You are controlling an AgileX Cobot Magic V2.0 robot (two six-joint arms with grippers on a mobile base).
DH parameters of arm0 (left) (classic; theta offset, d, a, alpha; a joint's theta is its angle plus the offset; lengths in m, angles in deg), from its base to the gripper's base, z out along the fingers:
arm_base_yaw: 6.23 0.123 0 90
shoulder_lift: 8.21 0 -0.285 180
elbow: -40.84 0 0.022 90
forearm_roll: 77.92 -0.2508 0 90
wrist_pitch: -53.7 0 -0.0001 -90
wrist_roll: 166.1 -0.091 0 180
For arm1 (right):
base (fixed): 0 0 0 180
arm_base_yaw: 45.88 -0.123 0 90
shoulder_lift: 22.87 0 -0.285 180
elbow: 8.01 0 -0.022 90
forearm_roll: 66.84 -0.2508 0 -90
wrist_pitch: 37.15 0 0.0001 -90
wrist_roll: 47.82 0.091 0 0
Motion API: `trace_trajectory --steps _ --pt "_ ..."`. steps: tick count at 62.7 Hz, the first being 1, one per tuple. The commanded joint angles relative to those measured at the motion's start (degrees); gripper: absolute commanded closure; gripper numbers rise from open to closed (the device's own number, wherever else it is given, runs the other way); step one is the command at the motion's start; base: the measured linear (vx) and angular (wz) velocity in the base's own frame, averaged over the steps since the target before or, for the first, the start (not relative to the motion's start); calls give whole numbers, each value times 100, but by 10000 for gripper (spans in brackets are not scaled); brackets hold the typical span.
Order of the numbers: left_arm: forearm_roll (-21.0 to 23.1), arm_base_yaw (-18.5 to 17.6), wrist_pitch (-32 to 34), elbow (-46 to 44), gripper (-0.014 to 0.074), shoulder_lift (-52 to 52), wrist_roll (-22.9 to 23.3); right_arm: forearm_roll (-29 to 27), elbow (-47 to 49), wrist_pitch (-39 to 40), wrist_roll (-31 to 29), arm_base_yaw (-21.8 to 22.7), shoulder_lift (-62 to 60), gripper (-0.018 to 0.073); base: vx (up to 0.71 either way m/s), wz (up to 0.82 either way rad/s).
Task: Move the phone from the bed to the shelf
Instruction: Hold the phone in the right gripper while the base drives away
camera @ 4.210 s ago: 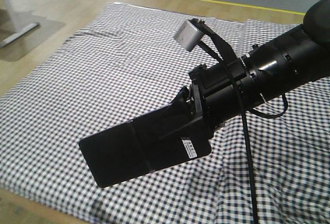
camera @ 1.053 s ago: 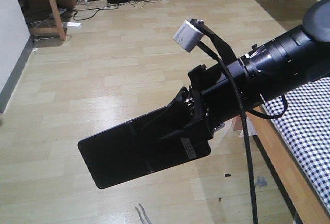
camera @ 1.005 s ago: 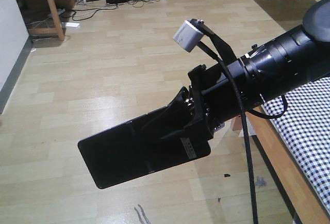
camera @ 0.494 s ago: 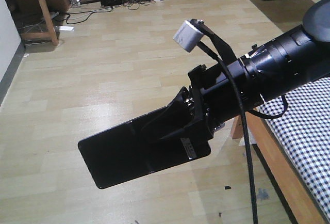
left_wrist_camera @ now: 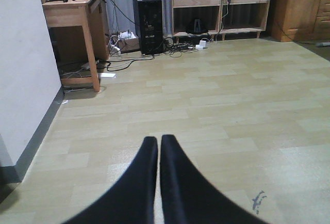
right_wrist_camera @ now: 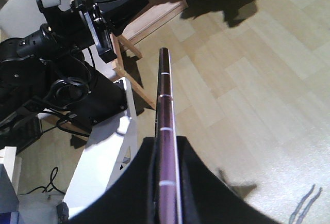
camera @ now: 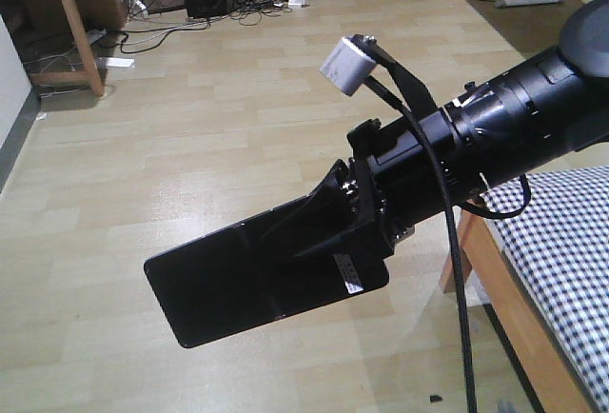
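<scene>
The phone is off the bed and in the air over bare floor. Your right gripper pinches its 3 o'clock end, and the free end juts toward 8 o'clock in the front view. The wood floor lies wide open from 9 through 12 o'clock. The bed fills only the 4 o'clock corner, with its wooden frame on the side nearest the phone. In the left wrist view a white wall runs along 9 o'clock, a desk stands at 11 and a black computer tower at 12. Your right arm reaches in from 3 o'clock and slopes down toward 8. Seen edge-on in the right wrist view, the phone's rim is squeezed between both fingers. Your left gripper points out over the floor, its fingers pressed together on nothing.
</scene>
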Motion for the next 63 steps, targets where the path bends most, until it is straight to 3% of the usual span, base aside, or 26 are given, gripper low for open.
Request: trace_trajectory --steps 1,63 --pt "53 2 399 41 595 48 0 -432 133 -333 -6 2 -208 561 34 4" --pt "53 2 399 41 595 48 0 -432 133 -333 -6 2 -208 561 36 1"
